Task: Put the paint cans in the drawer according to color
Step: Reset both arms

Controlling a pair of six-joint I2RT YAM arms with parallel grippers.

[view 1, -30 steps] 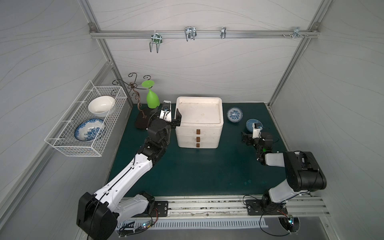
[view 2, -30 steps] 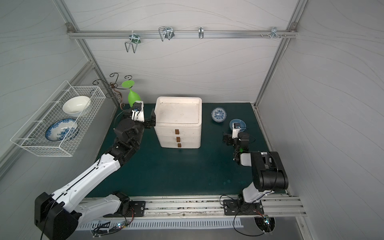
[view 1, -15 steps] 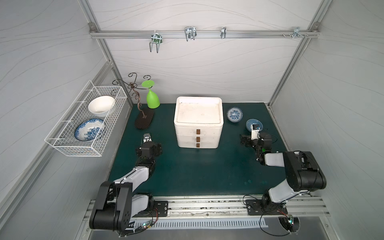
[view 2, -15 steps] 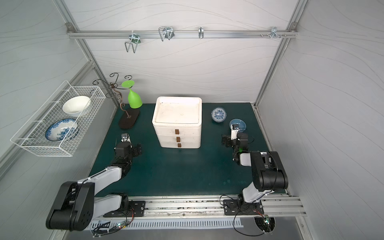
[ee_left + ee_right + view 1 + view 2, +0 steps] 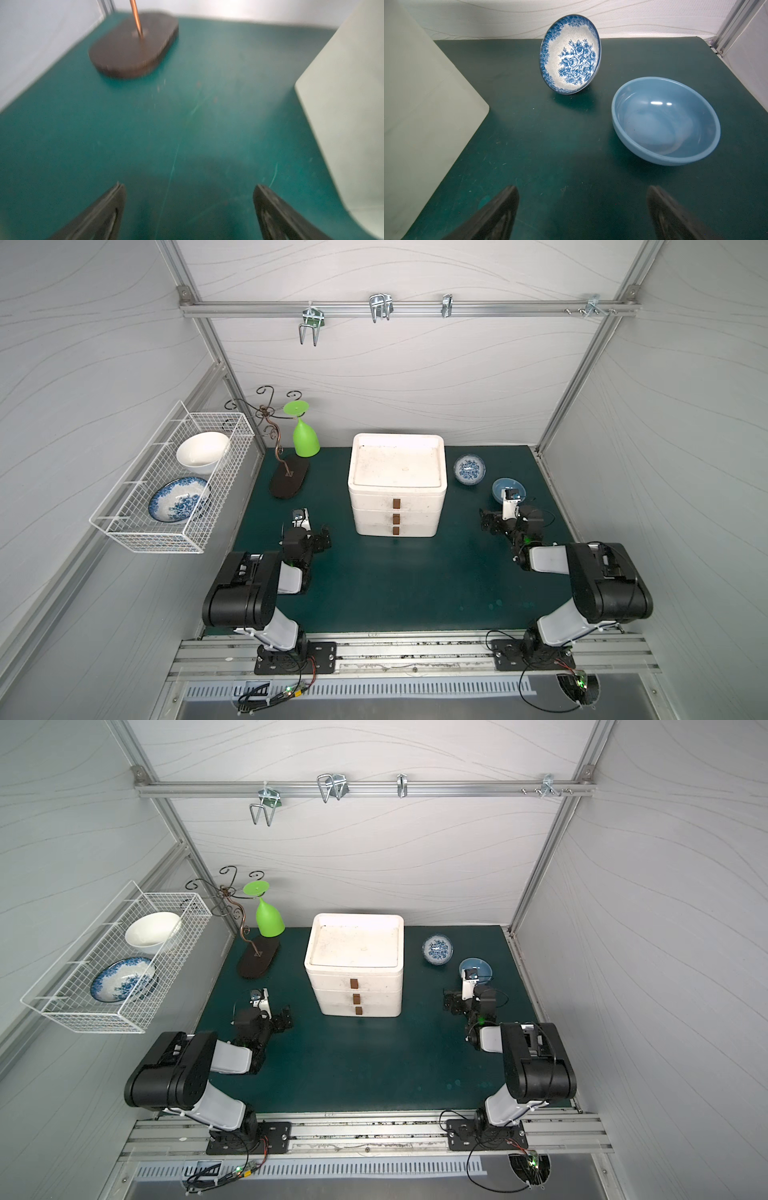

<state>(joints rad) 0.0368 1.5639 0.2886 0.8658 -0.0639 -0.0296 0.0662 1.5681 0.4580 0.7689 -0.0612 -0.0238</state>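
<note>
White drawer (image 5: 397,485) at twelve o'clock is closed, no paint cans outside; I judge the sorting done; left gripper (image 5: 188,187) and right gripper (image 5: 582,188) are released, empty.

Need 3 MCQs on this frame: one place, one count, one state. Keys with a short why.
1. Where is the plain blue bowl?
A) on top of the chest
B) in the wire basket
C) on the mat, on the robot's right of the chest

2. How many brown handles are on the chest front?
A) three
B) two
C) five

3. The left end effector is:
A) shut on a jar
B) open, holding nothing
C) shut on a handle

Key:
1 C: it sits on the mat, apart from the chest.
2 A: both top views show one per drawer.
3 B: in the left wrist view its jaws stand wide apart over bare mat.
</note>
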